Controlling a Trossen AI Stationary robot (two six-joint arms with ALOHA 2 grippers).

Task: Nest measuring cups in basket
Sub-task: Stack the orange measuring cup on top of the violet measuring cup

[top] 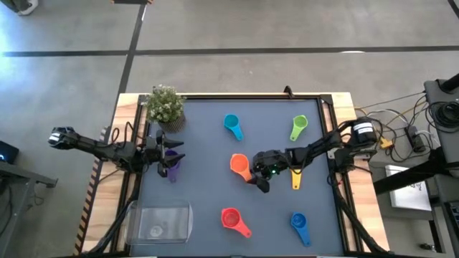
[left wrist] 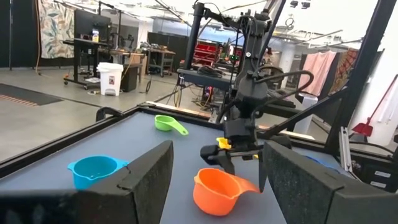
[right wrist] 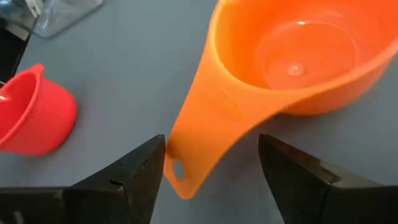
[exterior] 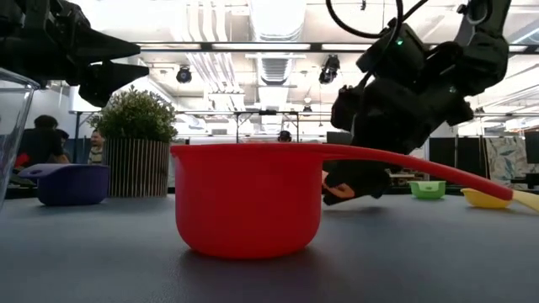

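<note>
My right gripper (top: 257, 179) (right wrist: 212, 138) is open low over the table's middle. Its fingers stand on either side of the orange cup's handle (right wrist: 205, 124) without clearly touching it; the orange cup (top: 239, 164) sits upright on the mat. My left gripper (top: 171, 149) (left wrist: 217, 146) is open and hovers above the purple cup (top: 171, 167) (exterior: 67, 183), which rests on its base at the table's left. The light blue cup (top: 232, 126), green cup (top: 299, 127), yellow cup (top: 295, 178), red cup (top: 233, 218) and blue cup (top: 299, 225) lie apart on the mat. The clear basket (top: 163, 221) stands at the near left corner.
A small potted plant (top: 166, 106) stands at the far left corner, just behind the left gripper. A raised frame (top: 330, 100) runs around the mat. The red cup lies to the right of the basket. Cables and gear sit off the table's right edge.
</note>
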